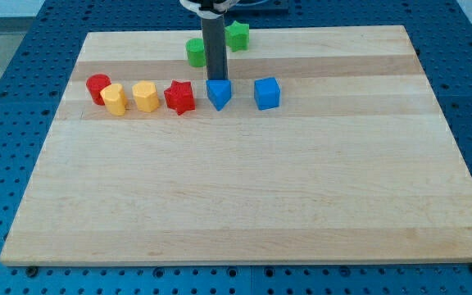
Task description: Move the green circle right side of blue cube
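My tip (216, 79) does the claw's work here: it is the end of a straight dark rod, with no jaws to part or close, and it holds nothing. It comes down just above a blue wedge-like block (218, 94), touching it or nearly so; I cannot tell which.

The table (244, 205) is pale wood with long grain bands running left to right, and it sits on a blue perforated base (6, 49). The blocks look like smooth, matte plastic.

The green circle (196, 52) lies just beside the rod on the view's left, above and left of my tip, near the table's top edge. It is a short, bright green cylinder with a flat round top, and the rod hides its right side. A second green block (238, 35), knobbly in outline, sits to the right of the rod, closer to the top edge.

The blue cube (266, 93) stands right of the wedge, apart from it. Towards the table's left edge runs a row: a red star (179, 97), two yellow blocks (145, 96) (115, 99) and a red cylinder (98, 88), the last touching its yellow neighbour.
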